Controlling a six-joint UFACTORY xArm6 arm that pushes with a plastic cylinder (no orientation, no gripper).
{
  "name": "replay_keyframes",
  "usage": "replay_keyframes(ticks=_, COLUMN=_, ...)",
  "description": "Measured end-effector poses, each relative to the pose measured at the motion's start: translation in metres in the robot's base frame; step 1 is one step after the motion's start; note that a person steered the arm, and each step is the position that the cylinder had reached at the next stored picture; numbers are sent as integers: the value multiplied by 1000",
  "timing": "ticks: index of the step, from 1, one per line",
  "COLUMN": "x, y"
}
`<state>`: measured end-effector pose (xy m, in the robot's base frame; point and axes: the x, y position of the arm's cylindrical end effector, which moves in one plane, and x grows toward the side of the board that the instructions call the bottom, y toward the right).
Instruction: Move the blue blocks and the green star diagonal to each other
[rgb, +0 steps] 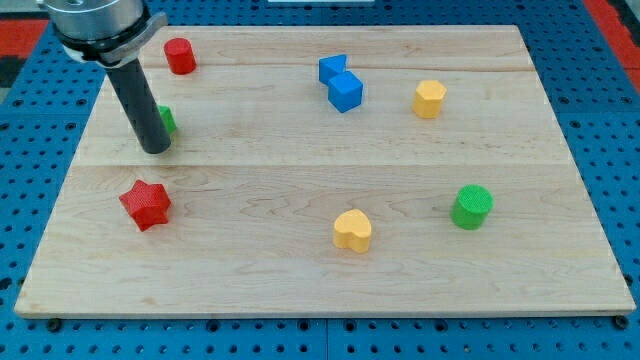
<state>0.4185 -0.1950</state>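
Two blue blocks touch each other near the view's top centre: a smaller one (332, 68) above and left, and a blue cube (346, 93) below and right. A green block (167, 120) at the view's left is mostly hidden behind my rod, so its shape cannot be made out. My tip (155, 148) rests on the board right beside and just below that green block, far to the left of the blue blocks.
A red cylinder (180, 56) is at the top left. A red star (146, 204) lies below my tip. A yellow hexagon (429, 99) is right of the blue blocks. A yellow heart (352, 230) and a green cylinder (471, 206) are at the lower right.
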Motion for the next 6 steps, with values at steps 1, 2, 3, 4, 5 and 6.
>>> replay_keyframes(ticks=1, x=-8, y=-45)
replay_keyframes(ticks=2, x=-12, y=-54)
replay_keyframes(ticks=3, x=-62, y=-76)
replay_keyframes(ticks=4, x=-104, y=3)
replay_keyframes(ticks=5, x=-106, y=-13)
replay_keyframes(ticks=6, x=-102, y=-41)
